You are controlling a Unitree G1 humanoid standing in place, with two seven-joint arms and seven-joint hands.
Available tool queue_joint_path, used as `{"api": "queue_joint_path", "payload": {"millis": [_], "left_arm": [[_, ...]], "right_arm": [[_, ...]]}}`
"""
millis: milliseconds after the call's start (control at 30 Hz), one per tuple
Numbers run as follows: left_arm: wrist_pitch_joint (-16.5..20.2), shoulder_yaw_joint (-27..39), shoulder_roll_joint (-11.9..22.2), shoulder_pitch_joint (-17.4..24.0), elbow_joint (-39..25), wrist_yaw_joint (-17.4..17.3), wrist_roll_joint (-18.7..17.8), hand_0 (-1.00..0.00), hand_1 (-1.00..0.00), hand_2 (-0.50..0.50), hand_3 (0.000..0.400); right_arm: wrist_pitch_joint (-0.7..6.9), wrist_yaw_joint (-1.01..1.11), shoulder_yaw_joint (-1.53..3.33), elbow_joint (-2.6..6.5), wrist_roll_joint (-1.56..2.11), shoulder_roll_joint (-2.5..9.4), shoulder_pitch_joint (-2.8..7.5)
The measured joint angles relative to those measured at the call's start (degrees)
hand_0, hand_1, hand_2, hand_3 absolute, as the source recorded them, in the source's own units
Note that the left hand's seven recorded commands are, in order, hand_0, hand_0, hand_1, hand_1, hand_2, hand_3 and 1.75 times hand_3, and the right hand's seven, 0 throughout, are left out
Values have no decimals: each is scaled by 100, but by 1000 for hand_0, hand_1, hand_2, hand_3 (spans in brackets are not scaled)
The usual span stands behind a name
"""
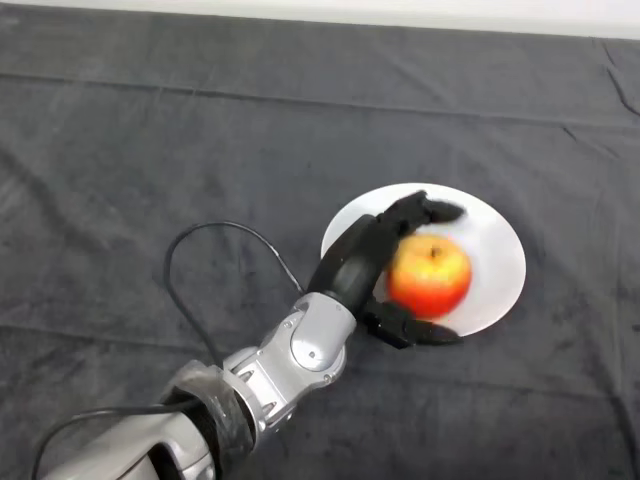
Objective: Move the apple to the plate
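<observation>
A red and yellow apple [430,275] sits over the middle of a white plate [495,235] on the dark cloth. My left hand [360,262] reaches in from the lower left and wraps the apple's left side. The fingers [425,211] curl over the apple's far side and the thumb [415,328] lies along its near side. I cannot tell whether the apple rests on the plate or hangs just above it.
The dark cloth [150,150] covers the whole table around the plate. A pale strip of the table's far edge [400,12] runs along the top.
</observation>
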Motion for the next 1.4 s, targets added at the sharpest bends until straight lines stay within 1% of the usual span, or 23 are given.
{"api": "queue_joint_path", "payload": {"millis": [233,300,500,767,867,1100,1200,1267,1400], "left_arm": [[-4,2,19,-5,38,-29,-1,0,0,0,0],[-18,6,76,-7,48,-61,0,0,0,0,0],[-309,168,325,-8,100,-102,18,0,0,0,0],[-531,726,620,-12,181,-138,35,0,0,0,0],[-628,978,785,-11,181,-154,35,0,0,0,0],[-887,1648,1380,41,125,-228,27,0,0,0,0],[-960,1940,1693,143,-51,-269,11,0,0,0,0],[-1001,2157,1811,183,-110,-290,-14,0,0,0,0],[-1038,2605,2169,496,-638,-319,-181,0,0,0,0]], "right_arm": [[0,2,0,0,0,0,0],[0,2,0,0,0,0,0],[0,4,0,0,0,0,0],[0,5,-1,0,0,0,0],[0,6,-1,0,0,0,0],[0,8,-1,0,0,-1,0],[0,9,-3,0,0,-1,0],[0,10,-2,0,0,-2,0],[0,10,-1,0,0,-2,-1]]}}
